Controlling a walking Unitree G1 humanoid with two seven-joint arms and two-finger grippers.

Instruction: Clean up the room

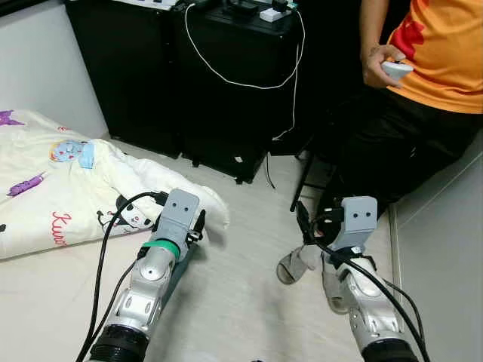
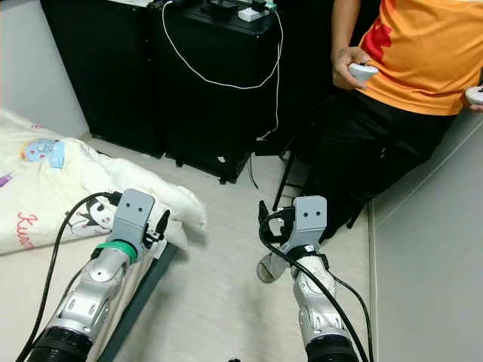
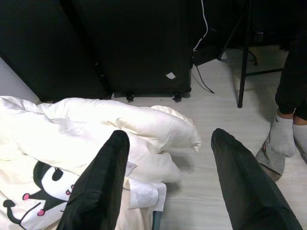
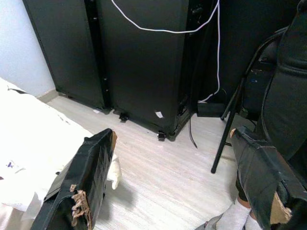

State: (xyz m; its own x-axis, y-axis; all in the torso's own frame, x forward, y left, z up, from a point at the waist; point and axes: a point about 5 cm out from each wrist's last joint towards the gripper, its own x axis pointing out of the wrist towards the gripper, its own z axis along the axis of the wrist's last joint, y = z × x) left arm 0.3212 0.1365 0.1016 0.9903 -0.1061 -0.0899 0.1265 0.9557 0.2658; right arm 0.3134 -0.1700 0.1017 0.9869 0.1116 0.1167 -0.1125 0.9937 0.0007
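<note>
The jaws of the left gripper point(image 3: 165, 179) are spread wide and empty, held over the corner of the quilt point(image 3: 72, 139) where it spills toward the floor point(image 3: 211, 191). The right gripper point(image 4: 175, 184) is likewise spread and empty, held above bare floor well apart from the quilt. The quilt, judged to be the thing to tidy, lies crumpled at the robot's left, its corner just under the left gripper, with a paper tag point(image 3: 144, 194) tucked below the fold.

A grab at the puffed corner could be spoiled by the soft filling: only a thin fold might be pinched and slip out when lifted. A person's foot point(image 3: 283, 136) in a grey slipper rests near the right gripper, so a sweep to that side could strike it. A white cable point(image 1: 241, 79) hangs down the black cabinet point(image 1: 226, 98) ahead and could be snagged if an arm is reached forward.

The head views show the person point(image 1: 423, 83) holding a controller point(image 1: 397, 69). The tag and the cabinet's small castors point(image 3: 175, 97) are made out in the left wrist view; frayed padding on the right fingers point(image 4: 79, 203) is seen in the right wrist view.
</note>
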